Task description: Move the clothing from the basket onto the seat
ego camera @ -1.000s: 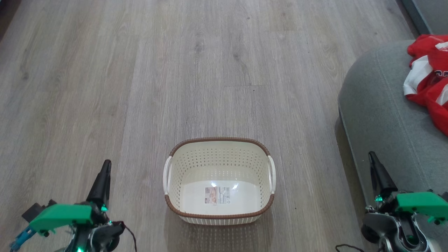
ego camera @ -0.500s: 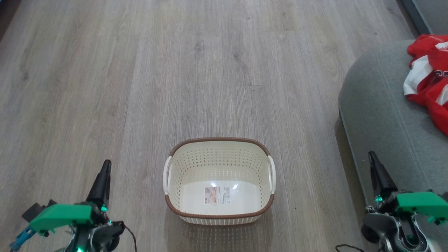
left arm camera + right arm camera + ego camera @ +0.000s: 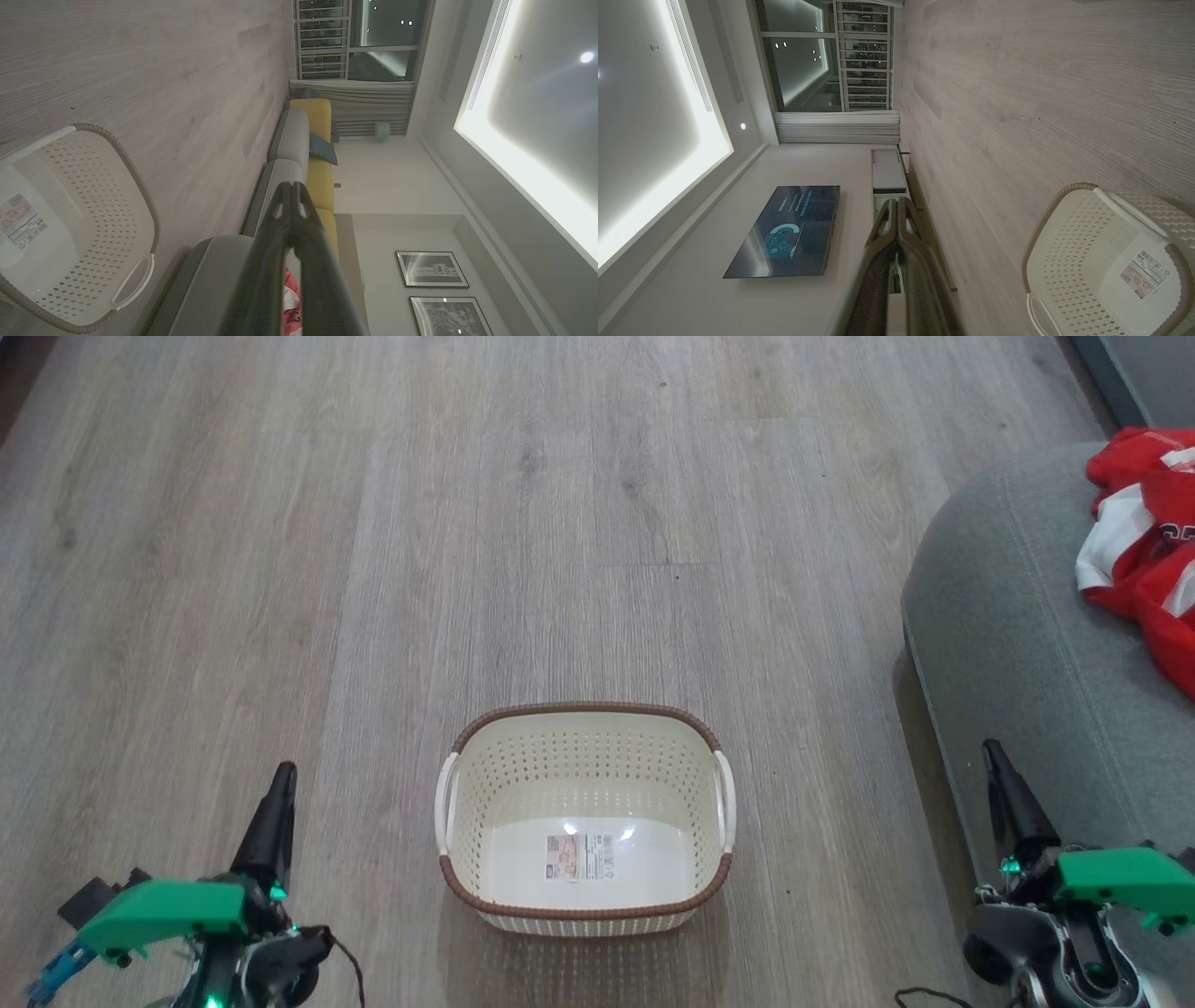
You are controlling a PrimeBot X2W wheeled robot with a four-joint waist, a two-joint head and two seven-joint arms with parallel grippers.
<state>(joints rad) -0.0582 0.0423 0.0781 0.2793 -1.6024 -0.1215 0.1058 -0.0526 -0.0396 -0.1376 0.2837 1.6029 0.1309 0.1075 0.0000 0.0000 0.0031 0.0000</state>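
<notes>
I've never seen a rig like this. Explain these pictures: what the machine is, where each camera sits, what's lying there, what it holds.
It is a wheeled robot with two arms. The wide picture comes from its head, looking down; the two sideways pictures come from cameras on its wrists, looking along each arm's dark fingers. On the wooden floor stands a cream basket, empty except for a label. The red and white clothing lies on the grey seat at the right. Both pairs of jaws are shut and hold nothing.
</notes>
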